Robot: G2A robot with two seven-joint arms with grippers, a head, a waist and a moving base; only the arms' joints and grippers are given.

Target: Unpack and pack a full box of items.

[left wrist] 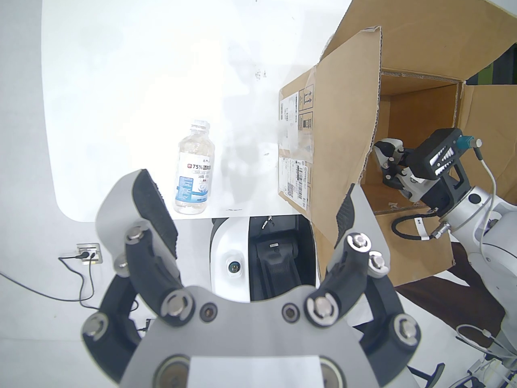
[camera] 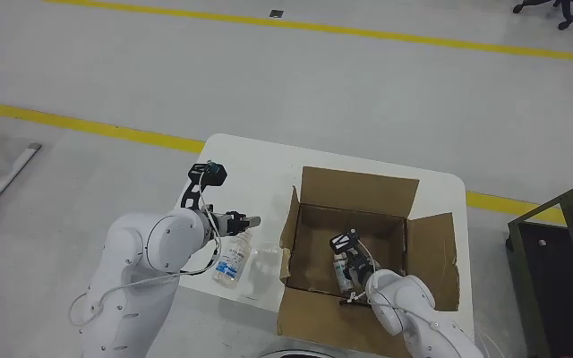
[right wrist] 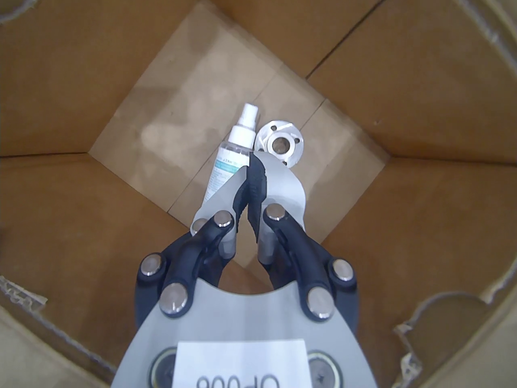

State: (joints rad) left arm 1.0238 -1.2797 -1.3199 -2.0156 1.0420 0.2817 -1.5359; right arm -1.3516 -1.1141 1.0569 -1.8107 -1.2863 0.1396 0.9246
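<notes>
An open cardboard box (camera: 430,259) stands on the white table (camera: 260,161). On its floor lie a white-capped spray bottle (right wrist: 234,149) and a white round flange (right wrist: 280,143), side by side. My right gripper (right wrist: 252,169) hangs inside the box just above them, shut with nothing between its fingers; it is also seen inside the box as my right gripper (left wrist: 389,163) and my right gripper (camera: 347,271). A clear bottle with a blue-and-white label (left wrist: 194,169) lies on the table left of the box, the same bottle (camera: 233,259). My left gripper (left wrist: 250,207) is open and empty above that bottle.
The box flaps (left wrist: 335,94) stand up and lean outward around the opening. The table's front edge (left wrist: 121,220) runs close to the clear bottle. A dark metal rack (camera: 542,259) stands at the right of the table.
</notes>
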